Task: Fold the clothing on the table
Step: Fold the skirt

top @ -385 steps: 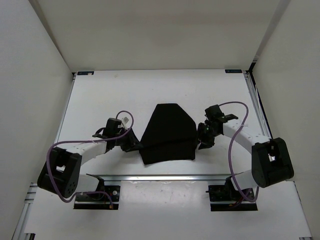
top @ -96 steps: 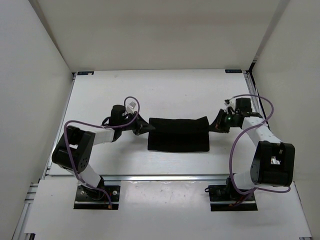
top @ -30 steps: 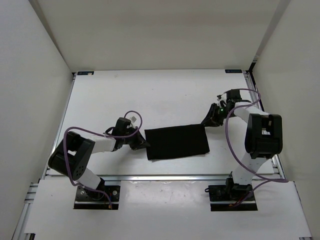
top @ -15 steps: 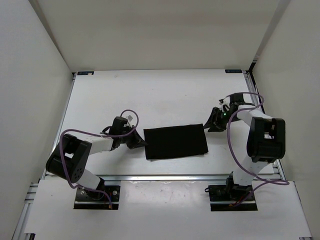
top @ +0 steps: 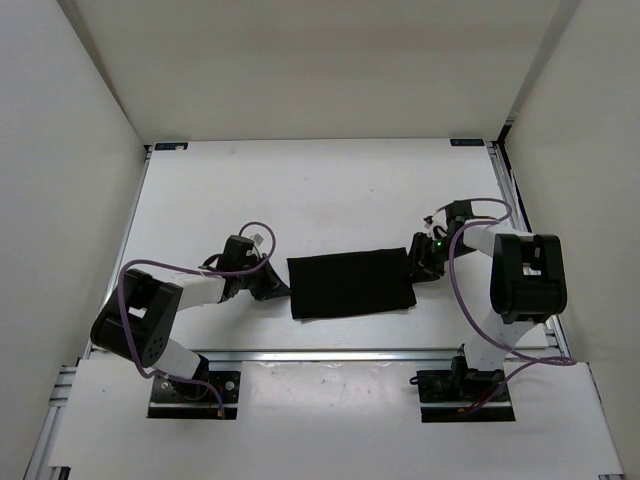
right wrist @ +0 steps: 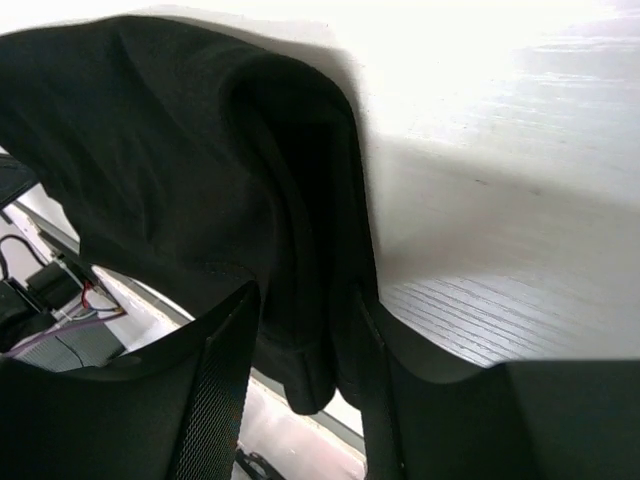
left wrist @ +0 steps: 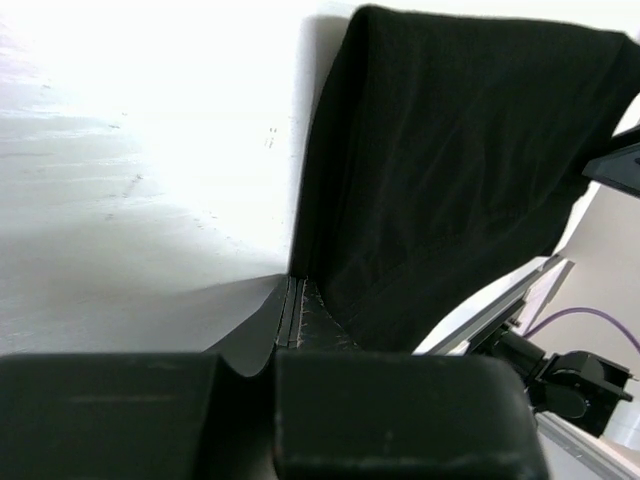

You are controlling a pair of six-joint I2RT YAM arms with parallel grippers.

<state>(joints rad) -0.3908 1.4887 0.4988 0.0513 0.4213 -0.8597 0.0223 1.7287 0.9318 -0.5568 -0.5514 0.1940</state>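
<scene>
The black clothing (top: 350, 284) lies folded into a flat rectangle on the white table (top: 300, 190). My left gripper (top: 272, 286) lies low at the clothing's left edge. In the left wrist view its jaws (left wrist: 292, 290) are pressed together on the corner of the fabric (left wrist: 450, 170). My right gripper (top: 420, 258) is at the clothing's right edge. In the right wrist view it (right wrist: 305, 300) stands open. A thick fold of the fabric (right wrist: 180, 150) lies in the gap between its fingers (right wrist: 225, 380), and they are not clamped on it.
A metal rail (top: 330, 353) runs along the near edge and another (top: 510, 200) runs up the right side. Black marks (top: 170, 146) (top: 466, 142) sit at the far corners. White walls close in the table on three sides. Purple cables (top: 150, 270) loop off both arms.
My right gripper has opened wider and moved from the clothing's far right corner onto its right edge. The clothing's left end shifted slightly with the left gripper, which has closed.
</scene>
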